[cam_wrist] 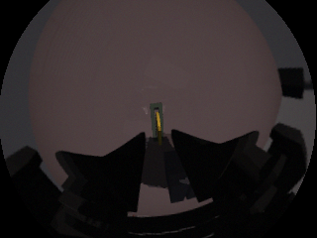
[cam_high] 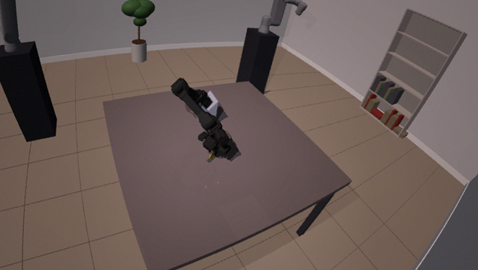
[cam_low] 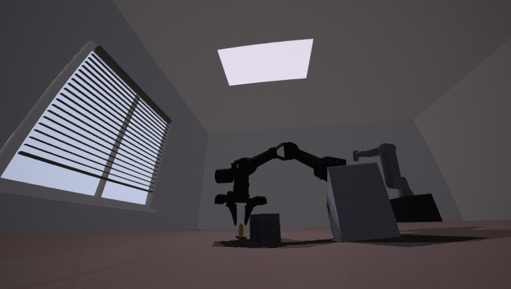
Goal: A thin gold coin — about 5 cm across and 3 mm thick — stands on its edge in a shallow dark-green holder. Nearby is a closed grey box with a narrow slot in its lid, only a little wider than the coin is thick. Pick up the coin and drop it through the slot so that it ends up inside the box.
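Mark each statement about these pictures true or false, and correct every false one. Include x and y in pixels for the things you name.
1. The gold coin (cam_high: 210,155) (cam_low: 240,230) (cam_wrist: 158,120) stands on edge in the dark-green holder (cam_high: 209,160) (cam_low: 243,237) (cam_wrist: 157,105). True.
2. The pincer (cam_high: 212,150) (cam_low: 240,224) (cam_wrist: 158,134) is clamped on the coin. False: its fingers stand apart, with their tips just above it.
3. In the exterior view, the grey box (cam_low: 265,229) (cam_wrist: 177,178) appears to the right of the coin. True.
4. The potted plant (cam_high: 141,12) stands on the table (cam_high: 269,182) (cam_low: 143,265) (cam_wrist: 99,74). False: it stands on the tiled floor (cam_high: 71,192).
5. The bookshelf (cam_high: 432,84) has books only on its top shelf. False: they are on the lower shelves.
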